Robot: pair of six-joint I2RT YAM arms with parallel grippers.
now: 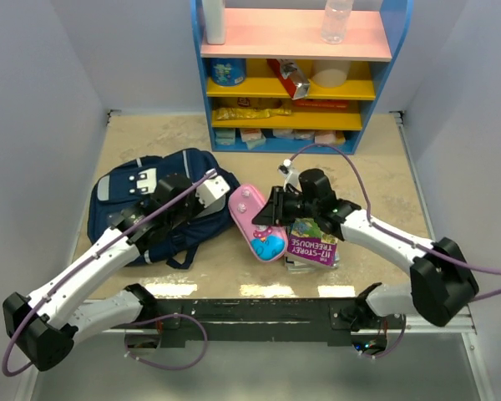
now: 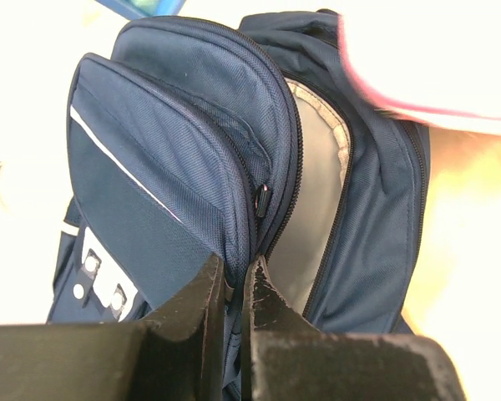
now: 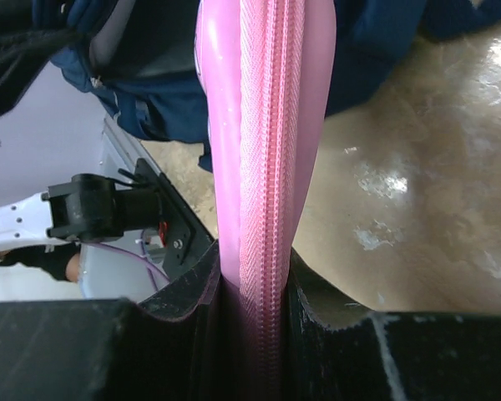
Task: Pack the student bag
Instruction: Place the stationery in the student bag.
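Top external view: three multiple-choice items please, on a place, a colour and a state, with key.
1. Relative to pencil case and student bag, the purple book lies: A. between them; B. right of both; C. left of both.
2. The pencil case is: A. pink; B. green; C. grey.
3. The right tool is: A. open, empty; B. shut on the book; C. shut on the pencil case.
Key: B, it sits rightmost of the three; A, shell and zipper are pink; C, the wrist view shows it clamping the case's zipper edge.
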